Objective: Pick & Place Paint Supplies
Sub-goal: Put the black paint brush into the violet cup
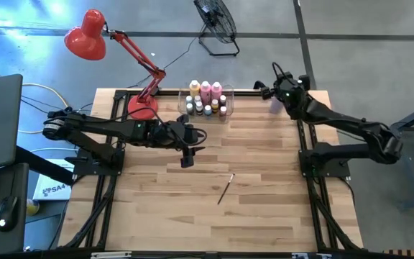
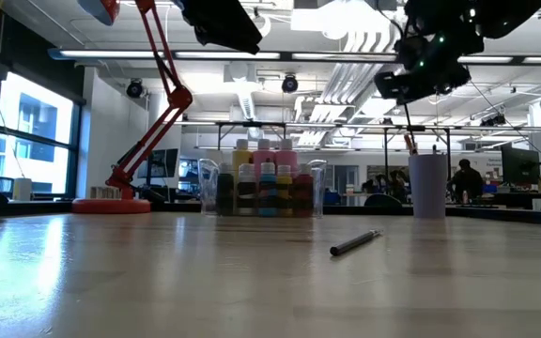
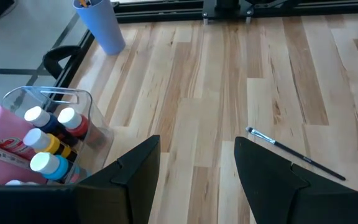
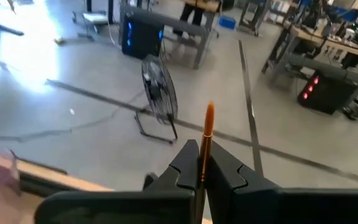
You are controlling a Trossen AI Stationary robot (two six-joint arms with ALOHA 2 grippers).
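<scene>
Two arms work over the wooden worktop (image 1: 264,216). The right pincer (image 4: 202,163) is clamped on a thin paintbrush (image 4: 206,134), which stands up between its closed fingers with the orange end uppermost; in the high view this pincer (image 1: 275,90) hangs at the far right edge of the worktop, above the lilac cup (image 2: 427,185). The left pincer (image 1: 187,152) hovers above the boards a little in front of the clear bin (image 1: 227,108), its dark fingers (image 3: 135,168) spread apart and holding nothing. The bin sits against the far edge, beside the base of a red lamp (image 1: 141,106), and holds the tall pink and yellow-orange bottles (image 1: 205,91) with small white-capped bottles (image 3: 45,140) packed in front of them. One more brush (image 1: 226,188) lies loose and flat near the middle of the worktop, well apart from the bin and from both arms. Around it the boards are open on all sides, with wide bare space toward the near edge.
</scene>
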